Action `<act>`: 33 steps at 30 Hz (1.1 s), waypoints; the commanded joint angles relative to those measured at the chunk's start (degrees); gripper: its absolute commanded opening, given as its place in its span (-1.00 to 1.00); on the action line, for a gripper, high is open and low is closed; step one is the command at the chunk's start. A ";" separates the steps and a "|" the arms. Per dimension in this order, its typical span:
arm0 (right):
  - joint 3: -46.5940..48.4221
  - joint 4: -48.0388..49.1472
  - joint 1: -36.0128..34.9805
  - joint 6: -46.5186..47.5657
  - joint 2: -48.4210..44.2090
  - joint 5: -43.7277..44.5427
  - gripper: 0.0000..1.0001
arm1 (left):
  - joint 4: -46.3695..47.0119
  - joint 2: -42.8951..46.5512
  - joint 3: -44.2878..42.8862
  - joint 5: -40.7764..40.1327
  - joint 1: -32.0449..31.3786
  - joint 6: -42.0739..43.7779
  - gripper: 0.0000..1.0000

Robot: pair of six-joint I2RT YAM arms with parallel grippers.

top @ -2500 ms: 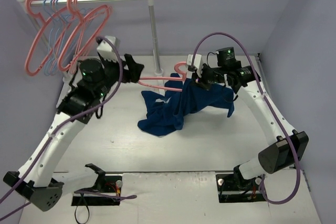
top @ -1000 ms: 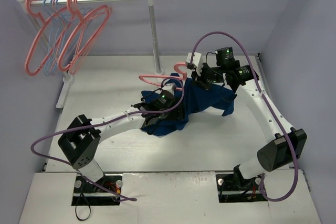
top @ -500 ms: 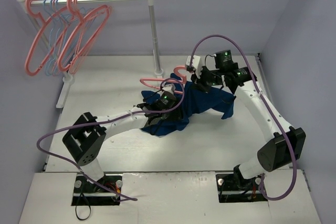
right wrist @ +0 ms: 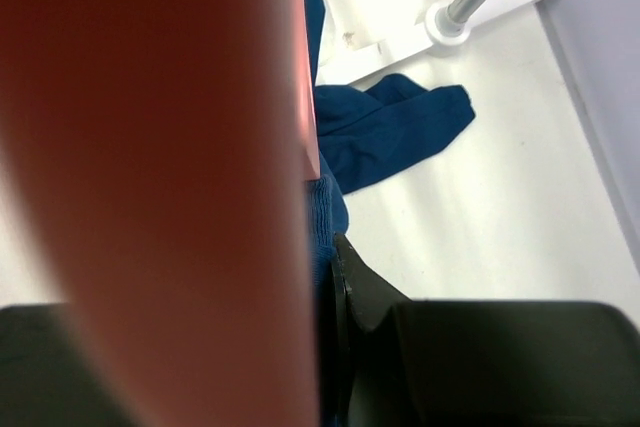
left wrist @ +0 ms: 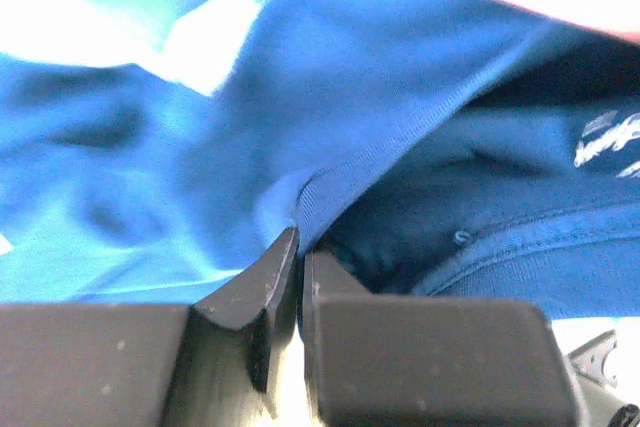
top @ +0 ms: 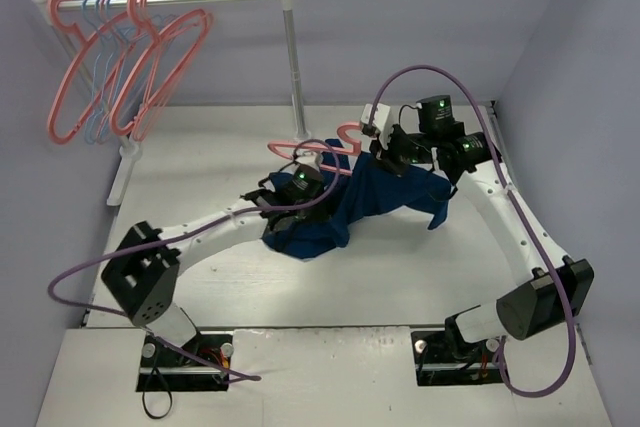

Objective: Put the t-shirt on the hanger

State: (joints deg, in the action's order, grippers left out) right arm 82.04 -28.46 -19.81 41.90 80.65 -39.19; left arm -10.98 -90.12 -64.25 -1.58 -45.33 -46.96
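The navy t-shirt (top: 385, 197) lies bunched mid-table, partly draped over the salmon-pink hanger (top: 305, 151), whose hook (top: 350, 133) points toward the back. My right gripper (top: 384, 156) is shut on the hanger near the hook, with shirt cloth caught against it. In the right wrist view the hanger (right wrist: 150, 147) fills the left side as a blur, with a strip of t-shirt (right wrist: 325, 212) between it and my one visible finger (right wrist: 370, 292). My left gripper (left wrist: 298, 242) is shut on a folded edge of the t-shirt (left wrist: 380, 97), next to its white print (left wrist: 610, 137). From above, the left gripper (top: 315, 203) sits at the shirt's left side.
A white clothes rack (top: 292, 47) stands at the back, its foot (top: 301, 134) just behind the hanger. Several pink and light-blue hangers (top: 120, 72) hang at its left end. Purple walls close in on both sides. The rack foot (right wrist: 440, 22) also shows in the right wrist view.
My left gripper has shut on a fold of the t-shirt, and its arm has come well down and to the right. The right arm, still holding the hanger, has moved a little to the right.
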 commanded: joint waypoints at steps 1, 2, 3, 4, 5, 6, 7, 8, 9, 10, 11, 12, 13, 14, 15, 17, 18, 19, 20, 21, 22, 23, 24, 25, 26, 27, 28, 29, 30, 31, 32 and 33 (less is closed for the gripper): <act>-0.04 3.15 0.04 -0.94 -4.60 -0.18 -1.00 | -3.84 8.62 -1.92 -3.95 7.13 8.40 -1.00; -0.21 3.15 0.04 -1.16 -5.41 -0.18 -1.00 | -4.54 9.21 -2.72 -3.95 8.53 10.21 -1.00; -0.39 3.15 0.04 -1.38 -6.00 -0.12 -1.00 | -5.04 9.65 -3.44 -4.02 9.85 12.15 -1.00; -0.58 3.15 0.04 -1.58 -6.38 -0.03 -1.00 | -5.46 9.86 -4.20 -4.18 10.97 14.21 -1.00; -0.65 3.15 0.04 -1.76 -6.93 -0.19 -1.00 | -6.57 9.75 -5.74 -4.47 11.79 16.13 -1.00; -0.65 3.15 0.04 -1.99 -7.08 -0.27 -1.00 | -7.03 9.53 -6.59 -4.39 13.15 16.98 -1.00; -0.65 3.15 0.04 -2.16 -7.25 -0.35 -1.00 | -7.72 9.27 -7.45 -4.39 13.93 17.59 -1.00; -0.65 3.15 0.04 -2.50 -7.48 -0.36 -1.00 | -8.30 8.87 -8.36 -4.22 14.90 18.27 -1.00; -0.69 3.11 0.00 -2.80 -7.57 -0.36 -1.00 | -8.68 8.51 -9.24 -4.03 15.98 18.96 -1.00; -0.76 3.06 -0.05 -3.04 -7.54 -0.32 -1.00 | -8.79 8.21 -10.04 -3.78 17.12 19.58 -1.00; -0.82 3.06 -0.05 -3.34 -7.60 -0.21 -1.00 | -8.79 7.92 -10.74 -3.49 18.13 20.05 -1.00; -0.91 3.06 -0.05 -3.44 -7.70 -0.18 -1.00 | -9.00 7.65 -11.57 -3.34 18.93 20.66 -1.00; -1.01 3.06 -0.04 -3.49 -7.81 -0.18 -1.00 | -9.28 7.34 -12.38 -3.25 19.64 21.35 -1.00; -1.08 3.06 0.03 -3.49 -7.95 -0.18 -1.00 | -9.64 6.85 -12.95 -3.25 20.14 22.34 -1.00; -1.17 3.06 -0.04 -3.49 -8.12 -0.26 -1.00 | -10.29 6.41 -14.63 -3.33 21.20 22.98 -1.00; -1.25 3.06 -0.04 -3.56 -8.14 -0.20 -1.00 | -11.02 4.96 -16.55 -3.27 22.54 24.53 -1.00; -1.39 3.06 0.01 -3.58 -8.08 -0.06 -1.00 | -11.31 4.07 -17.82 -3.13 23.60 25.37 -1.00; -1.53 3.03 0.04 -3.58 -8.02 -0.06 -1.00 | -11.57 3.48 -18.89 -2.99 24.44 26.02 -1.00; -1.67 2.98 0.04 -3.58 -7.98 -0.16 -1.00 | -11.80 3.05 -19.79 -2.85 25.11 26.59 -1.00; -1.80 2.97 -0.01 -3.58 -7.91 -0.28 -1.00 | -12.01 2.69 -21.00 -2.62 25.82 27.37 -1.00; -1.92 2.97 -0.05 -3.58 -7.88 -0.43 -1.00 | -12.27 2.44 -22.17 -2.48 26.37 28.17 -1.00; -2.01 2.97 -0.05 -3.58 -7.87 -0.62 -1.00 | -12.59 2.30 -23.10 -2.53 26.65 28.87 -1.00; -2.14 2.97 -0.05 -3.58 -7.83 -0.88 -1.00 | -12.83 2.27 -24.35 -2.80 26.91 29.92 -1.00; -2.27 2.97 -0.05 -3.58 -7.75 -1.13 -1.00 | -13.00 2.32 -25.58 -3.26 27.08 31.02 -1.00; -2.32 2.97 -0.05 -3.58 -7.62 -1.31 -1.00 | -13.31 2.20 -26.74 -3.65 27.19 31.80 -1.00; -2.32 2.97 -0.05 -3.58 -7.43 -1.51 -1.00 | -13.85 1.91 -28.34 -3.99 27.34 32.58 -1.00; -2.29 2.97 -0.08 -3.61 -7.22 -1.59 -1.00 | -14.34 1.76 -29.58 -3.81 27.46 33.48 -1.00; -2.24 2.97 -0.13 -3.66 -7.02 -1.59 -1.00 | -14.81 1.71 -30.58 -3.30 27.57 34.47 -1.00; -2.18 2.97 -0.14 -3.72 -6.59 -1.53 -1.00 | -14.91 2.16 -30.96 -2.85 27.52 35.02 -1.00; -2.06 2.93 -0.18 -3.84 -6.25 -1.27 -1.00 | -14.94 2.63 -31.29 -1.87 27.44 35.40 -1.00; -1.84 2.88 -0.27 -3.93 -5.94 -1.02 -1.00 | -14.94 3.06 -31.59 -0.45 27.40 35.84 -1.00; -1.49 2.91 -0.41 -3.93 -5.55 -1.07 -1.00 | -15.54 3.59 -32.01 0.72 27.31 36.49 -1.00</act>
State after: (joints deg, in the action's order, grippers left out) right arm 79.13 -26.42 -20.06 38.70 75.03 -40.34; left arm -26.95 -89.35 -92.58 0.42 -20.10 -15.94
